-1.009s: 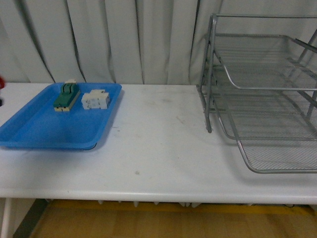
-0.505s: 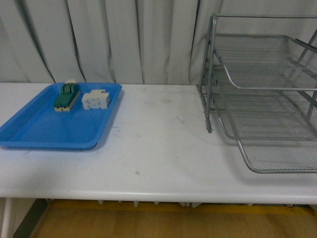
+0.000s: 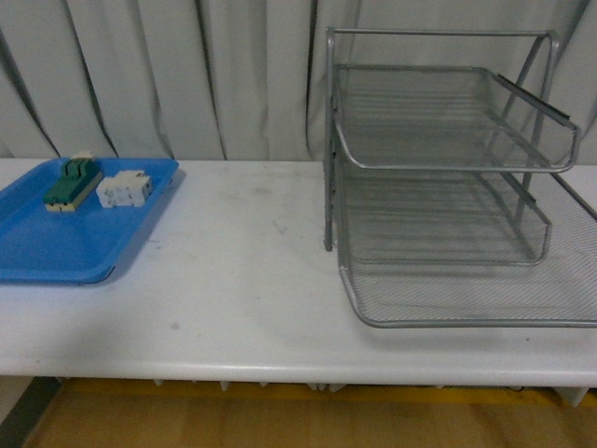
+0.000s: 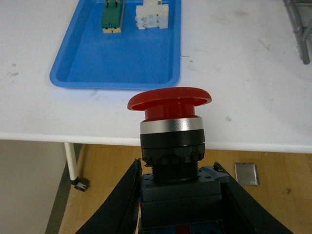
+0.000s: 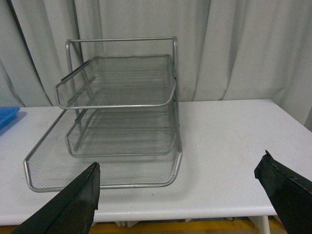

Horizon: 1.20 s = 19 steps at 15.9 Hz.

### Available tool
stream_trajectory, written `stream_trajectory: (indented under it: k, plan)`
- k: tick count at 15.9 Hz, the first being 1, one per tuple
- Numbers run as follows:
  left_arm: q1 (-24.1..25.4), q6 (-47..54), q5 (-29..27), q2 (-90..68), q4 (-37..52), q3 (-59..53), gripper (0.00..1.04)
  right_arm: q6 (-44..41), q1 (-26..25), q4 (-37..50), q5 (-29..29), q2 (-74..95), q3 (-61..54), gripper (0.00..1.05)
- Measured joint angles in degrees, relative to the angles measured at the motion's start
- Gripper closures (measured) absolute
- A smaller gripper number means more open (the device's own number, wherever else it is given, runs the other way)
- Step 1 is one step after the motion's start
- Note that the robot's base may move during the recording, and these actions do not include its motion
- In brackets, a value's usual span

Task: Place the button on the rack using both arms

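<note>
Button (image 4: pixel 170 103): I am pinching its dark, blocky body between the fingers (image 4: pixel 124 209) of my left gripper (image 4: pixel 178 165). It is hanging upright in the air with the cap uppermost, and it is not touching the bench (image 3: pixel 252 280). Judging from the left wrist view, it is sitting out past the front edge, toward the left end.

Progress: the pick-up is reading as done. The carry across, any hand-over and the set-down are all remaining, since all three tiers of the rack (image 3: pixel 457 169) are showing bare mesh. My right gripper (image 5: pixel 180 161) is facing the rack with its fingers spread wide and is holding nothing. I am judging that it is waiting to take the part.

Materials and shapes:
- **Button:** the cap is showing as a glossy red mushroom dome over a satin metal ring. Below that are a ribbed black collar and a squared blue-black housing.
- **Rack:** it is standing near the middle of the bench, with its lowest tier reaching close to the front edge. It is made of fine silver wire mesh on a tubular frame, with rounded corners and stepped shelves.
- **Blue tray (image 3: pixel 56 245):** this smooth, shallow plastic tray is lying at the left end. It is carrying a green terminal block (image 3: pixel 73 182) and a white blocky component (image 3: pixel 126 189) side by side near its back rim.
- **Bench:** the top is looking matt white and lightly scuffed.
</note>
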<state>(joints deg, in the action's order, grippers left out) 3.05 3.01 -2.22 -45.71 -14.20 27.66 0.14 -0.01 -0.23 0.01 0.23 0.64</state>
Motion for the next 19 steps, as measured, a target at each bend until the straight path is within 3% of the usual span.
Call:
stream_trajectory:
  k: [6,8,14,16,19]
  plan:
    - [0.0,0.0,0.2,0.0,0.0,0.0,0.69,0.0,0.0,-0.2,0.2,0.0,0.0,0.06]
    - [-1.7,4.2,5.9,-1.5,7.1,-1.0,0.69,0.0,0.0,0.2,0.2,0.0,0.0,0.06]
    - [-27.1,5.1,11.1,-33.7,23.4,12.2,0.69,0.0,0.0,0.0,0.1,0.0,0.0,0.06]
    - [-30.6,6.8,10.7,-45.4,24.1,19.0,0.69,0.0,0.0,0.0,0.1,0.0,0.0,0.06]
    - [-31.3,8.0,9.9,-56.7,23.7,26.4,0.69,0.0,0.0,0.0,0.1,0.0,0.0,0.06]
